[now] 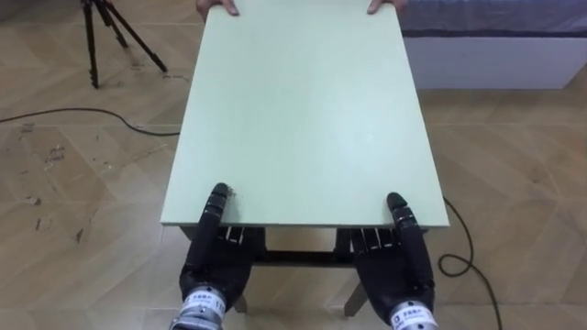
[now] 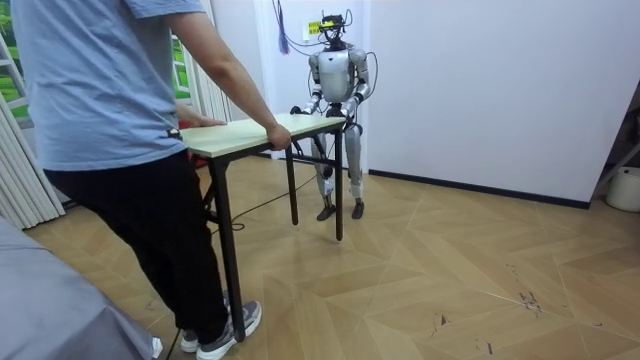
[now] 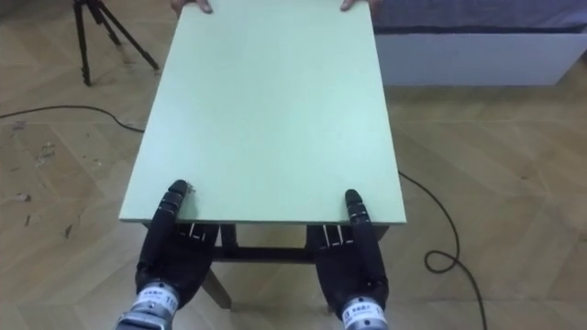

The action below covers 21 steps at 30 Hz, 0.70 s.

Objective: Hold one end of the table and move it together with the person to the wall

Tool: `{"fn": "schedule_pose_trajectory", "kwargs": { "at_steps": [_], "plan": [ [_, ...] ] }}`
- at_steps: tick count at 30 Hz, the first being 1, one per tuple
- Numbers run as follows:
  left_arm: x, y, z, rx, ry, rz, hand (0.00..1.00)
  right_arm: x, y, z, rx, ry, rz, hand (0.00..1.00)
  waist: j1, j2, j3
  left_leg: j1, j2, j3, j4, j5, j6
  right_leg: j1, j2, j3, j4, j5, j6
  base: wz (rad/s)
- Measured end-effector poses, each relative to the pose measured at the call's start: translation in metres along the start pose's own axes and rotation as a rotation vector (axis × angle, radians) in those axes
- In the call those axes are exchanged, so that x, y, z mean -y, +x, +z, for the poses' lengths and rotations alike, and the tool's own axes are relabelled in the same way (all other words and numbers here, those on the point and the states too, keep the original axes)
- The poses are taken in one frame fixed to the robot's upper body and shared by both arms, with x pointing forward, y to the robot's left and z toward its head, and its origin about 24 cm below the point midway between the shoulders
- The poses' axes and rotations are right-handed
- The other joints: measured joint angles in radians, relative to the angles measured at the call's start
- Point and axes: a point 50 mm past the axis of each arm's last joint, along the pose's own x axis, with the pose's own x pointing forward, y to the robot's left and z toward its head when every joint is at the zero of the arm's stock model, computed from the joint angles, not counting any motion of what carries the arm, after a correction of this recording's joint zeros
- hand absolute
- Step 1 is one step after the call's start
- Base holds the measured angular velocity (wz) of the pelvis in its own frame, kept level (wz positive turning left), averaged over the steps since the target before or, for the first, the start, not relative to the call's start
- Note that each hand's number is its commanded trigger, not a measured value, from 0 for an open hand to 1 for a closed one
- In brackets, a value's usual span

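Note:
A table with a pale green top point(image 1: 303, 110) and black legs stands lengthwise before me. At its near edge my left hand point(image 1: 215, 261) and right hand point(image 1: 399, 266) each pinch the top, thumb lying on it and fingers curled beneath. A person's hands point(image 1: 217, 7) hold the far edge. In the room view the person point(image 2: 110, 120), in a blue shirt and dark trousers, stands at the near end of the table point(image 2: 250, 135), gripping its corner. I stand upright at the other end, close to a white wall.
A black tripod point(image 1: 96, 37) stands on the wooden floor at the far left, with a dark cable point(image 1: 92, 115) running past it. A low white bed base point(image 1: 495, 60) lies at the far right. Open floor point(image 2: 480, 260) spreads on the room view's right.

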Motion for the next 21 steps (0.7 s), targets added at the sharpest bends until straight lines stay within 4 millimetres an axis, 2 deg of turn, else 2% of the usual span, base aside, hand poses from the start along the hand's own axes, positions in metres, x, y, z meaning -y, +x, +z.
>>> {"fn": "schedule_pose_trajectory", "kwargs": {
  "at_steps": [1,2,4,5,7,8,9,10,11,12,13,14,15,17,18,19,21],
  "plan": [
    [-0.002,-0.001,0.002,-0.002,0.013,-0.002,1.00,0.002,-0.001,0.000,-0.003,0.000,-0.001,1.00,0.001,-0.001,0.0003,-0.032,0.009,-0.005,0.060,-0.009,-0.010,-0.007,0.000,-0.007,0.016,-0.007,-0.008,0.04],
    [-0.002,-0.001,0.002,-0.003,0.014,-0.004,1.00,0.002,-0.002,0.000,-0.006,0.000,-0.001,1.00,0.001,-0.001,0.0003,-0.047,0.014,-0.005,0.088,-0.010,-0.011,-0.011,0.002,-0.013,0.024,-0.009,-0.010,0.09],
    [-0.002,-0.002,0.002,-0.006,0.014,-0.014,1.00,0.003,-0.002,0.002,-0.004,-0.004,0.011,1.00,0.006,0.000,0.0001,-0.123,0.033,-0.012,0.208,-0.008,-0.015,-0.020,0.006,-0.018,0.028,-0.019,-0.027,0.07],
    [-0.003,-0.002,0.002,-0.006,0.014,-0.016,1.00,0.003,-0.003,0.002,-0.005,-0.008,0.014,1.00,0.008,0.000,0.0000,-0.136,0.035,-0.022,0.226,-0.004,-0.021,-0.022,0.007,-0.020,0.026,-0.022,-0.031,0.07],
    [-0.005,-0.004,0.001,-0.010,0.003,-0.023,1.00,0.004,-0.004,0.006,-0.007,-0.026,0.033,1.00,0.005,0.000,-0.0013,-0.161,0.040,-0.058,0.263,0.007,-0.044,-0.037,0.009,-0.040,0.020,-0.025,-0.053,0.09],
    [-0.005,-0.004,0.000,-0.016,0.001,-0.024,1.00,0.004,-0.005,0.007,-0.004,-0.031,0.037,1.00,0.006,0.002,-0.0002,-0.166,0.051,-0.053,0.289,0.005,-0.046,-0.047,0.010,-0.054,0.020,-0.027,-0.061,-0.15],
    [-0.007,-0.006,-0.001,-0.021,-0.014,-0.017,1.00,0.005,-0.005,0.009,-0.004,-0.038,0.035,1.00,0.021,0.013,-0.0031,-0.168,0.090,-0.040,0.420,0.000,-0.052,-0.051,0.026,-0.082,0.030,-0.039,-0.079,-0.36],
    [-0.008,-0.007,-0.002,-0.032,-0.030,-0.016,1.00,0.004,-0.004,0.010,-0.001,-0.041,0.037,1.00,0.032,0.033,-0.0084,-0.159,0.130,-0.050,0.544,-0.002,-0.054,-0.048,0.048,-0.104,0.030,-0.040,-0.092,-0.31],
    [-0.008,-0.006,-0.001,-0.034,-0.035,-0.019,1.00,0.003,-0.003,0.011,-0.001,-0.044,0.042,1.00,0.030,0.042,-0.0067,-0.150,0.142,-0.062,0.577,-0.001,-0.056,-0.049,0.055,-0.116,0.028,-0.039,-0.096,0.19],
    [-0.005,-0.004,-0.001,-0.046,-0.035,-0.028,1.00,0.002,-0.002,0.011,-0.002,-0.046,0.054,1.00,0.012,0.050,-0.0049,-0.124,0.155,-0.082,0.588,0.006,-0.068,-0.058,0.056,-0.147,0.026,-0.037,-0.100,0.65],
    [-0.002,-0.002,-0.002,-0.053,-0.034,-0.041,1.00,0.000,-0.002,0.012,0.004,-0.046,0.072,1.00,-0.011,0.059,-0.0044,-0.097,0.158,-0.095,0.570,0.010,-0.075,-0.074,0.054,-0.174,0.027,-0.036,-0.103,0.68],
    [0.000,-0.001,-0.003,-0.057,-0.033,-0.047,1.00,0.000,-0.002,0.013,0.009,-0.045,0.080,1.00,-0.018,0.066,-0.0044,-0.077,0.161,-0.097,0.548,0.010,-0.075,-0.081,0.054,-0.186,0.029,-0.034,-0.105,0.57],
    [0.003,0.001,-0.005,-0.067,-0.030,-0.060,1.00,-0.002,-0.001,0.016,0.025,-0.048,0.090,1.00,-0.026,0.078,-0.0050,-0.034,0.160,-0.096,0.477,0.010,-0.076,-0.108,0.052,-0.202,0.044,-0.032,-0.106,0.36],
    [0.009,0.005,-0.006,-0.084,-0.023,-0.090,1.00,-0.006,0.001,0.021,0.052,-0.041,0.111,1.00,-0.040,0.100,0.0000,0.018,0.153,-0.096,0.348,-0.007,-0.096,-0.148,0.049,-0.228,0.067,-0.024,-0.110,0.36],
    [0.013,0.008,-0.006,-0.086,-0.017,-0.105,1.00,-0.009,0.003,0.024,0.058,-0.042,0.124,1.00,-0.054,0.108,-0.0002,0.043,0.147,-0.093,0.250,-0.019,-0.098,-0.184,0.037,-0.249,0.090,-0.019,-0.111,0.35],
    [0.018,0.013,-0.006,-0.089,-0.009,-0.122,1.00,-0.012,0.005,0.024,0.059,-0.040,0.136,1.00,-0.054,0.108,-0.0003,0.061,0.131,-0.088,0.143,-0.045,-0.094,-0.228,0.020,-0.250,0.120,-0.011,-0.111,0.30],
    [0.024,0.019,-0.005,-0.088,-0.003,-0.140,1.00,-0.017,0.009,0.026,0.066,-0.039,0.156,1.00,-0.054,0.109,-0.0009,0.074,0.110,-0.075,0.028,-0.084,-0.094,-0.282,-0.005,-0.251,0.140,0.019,-0.110,0.05]
  ]
}}
